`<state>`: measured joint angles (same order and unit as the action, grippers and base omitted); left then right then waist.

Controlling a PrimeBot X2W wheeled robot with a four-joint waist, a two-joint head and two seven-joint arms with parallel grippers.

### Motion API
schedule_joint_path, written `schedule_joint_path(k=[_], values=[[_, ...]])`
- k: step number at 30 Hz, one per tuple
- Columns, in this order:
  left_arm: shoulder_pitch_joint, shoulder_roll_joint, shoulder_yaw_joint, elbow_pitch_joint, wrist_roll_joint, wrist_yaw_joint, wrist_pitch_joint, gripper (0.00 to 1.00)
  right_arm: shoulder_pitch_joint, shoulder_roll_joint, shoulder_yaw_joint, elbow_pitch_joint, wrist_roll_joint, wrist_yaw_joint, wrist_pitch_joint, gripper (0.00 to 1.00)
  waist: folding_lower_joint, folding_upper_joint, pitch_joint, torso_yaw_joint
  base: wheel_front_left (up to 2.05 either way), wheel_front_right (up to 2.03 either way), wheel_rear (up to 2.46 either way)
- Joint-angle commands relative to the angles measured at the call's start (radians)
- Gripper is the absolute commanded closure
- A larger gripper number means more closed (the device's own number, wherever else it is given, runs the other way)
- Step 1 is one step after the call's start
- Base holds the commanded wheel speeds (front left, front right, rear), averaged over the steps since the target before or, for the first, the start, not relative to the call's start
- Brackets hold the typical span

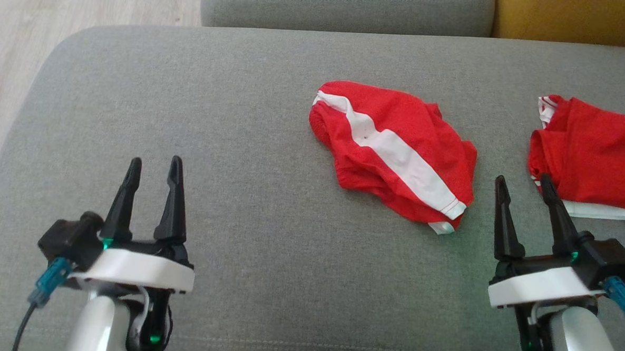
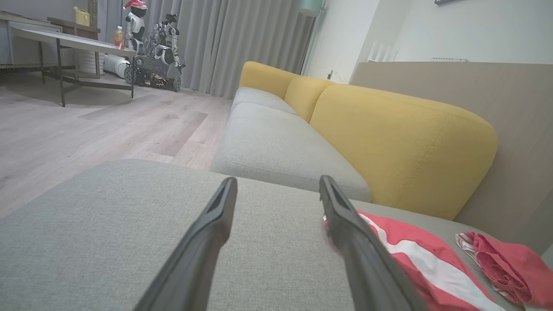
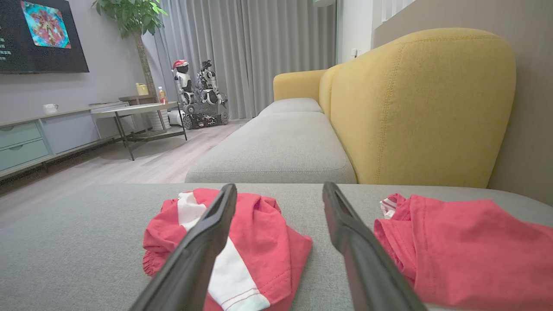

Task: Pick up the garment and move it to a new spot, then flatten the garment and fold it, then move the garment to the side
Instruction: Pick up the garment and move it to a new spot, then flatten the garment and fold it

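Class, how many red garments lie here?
2. The striped garment lies in the middle; the second garment lies right of it, cut by the frame edge. Others may lie beyond.

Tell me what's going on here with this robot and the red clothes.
Nothing is held yet. The robot's left gripper and right gripper are both open and empty above a grey cushion. A crumpled red garment with a white stripe lies mid-cushion; a second red garment lies to its right, near the right gripper.

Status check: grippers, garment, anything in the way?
Left gripper open, empty, over grey cushion. Right gripper open, empty. Red garment with white stripe crumpled mid-cushion, untouched. Second red garment lies near right gripper, apart from the first.
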<state>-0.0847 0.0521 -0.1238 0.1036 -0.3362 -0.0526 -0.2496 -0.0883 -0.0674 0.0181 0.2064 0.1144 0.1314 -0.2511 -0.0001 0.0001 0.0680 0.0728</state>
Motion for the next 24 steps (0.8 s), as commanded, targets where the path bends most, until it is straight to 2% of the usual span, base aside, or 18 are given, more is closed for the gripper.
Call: schedule_joint_path(k=[1, 5, 17, 24], values=[[-0.031, 0.002, 0.041, -0.028, 0.01, -0.005, -0.012, 0.0, -0.015, -0.001, 0.024, -0.028, 0.004, -0.001, -0.011, 0.0, 0.0001, -0.0001, 0.0, -0.001, 0.0, 0.0, 0.0], [-0.036, -0.001, 0.056, -0.022, -0.001, -0.016, -0.012, 0.0, -0.018, -0.001, 0.026, -0.027, 0.004, -0.001, -0.011, 0.0, 0.0001, -0.0001, 0.0, -0.005, 0.0, 0.0, 0.0], [-0.041, -0.002, 0.04, -0.014, -0.036, -0.005, -0.012, 0.0, -0.022, -0.002, 0.042, -0.024, 0.001, -0.001, -0.011, 0.0, 0.0001, -0.0001, 0.014, -0.002, 0.0, 0.0, 0.0], [-0.056, -0.002, 0.007, 0.0, -0.05, -0.003, -0.012, 0.0, -0.07, -0.033, 0.116, 0.079, -0.029, -0.001, 0.032, 0.0, 0.0001, -0.0001, 0.053, 0.015, 0.0, 0.0, 0.0]])
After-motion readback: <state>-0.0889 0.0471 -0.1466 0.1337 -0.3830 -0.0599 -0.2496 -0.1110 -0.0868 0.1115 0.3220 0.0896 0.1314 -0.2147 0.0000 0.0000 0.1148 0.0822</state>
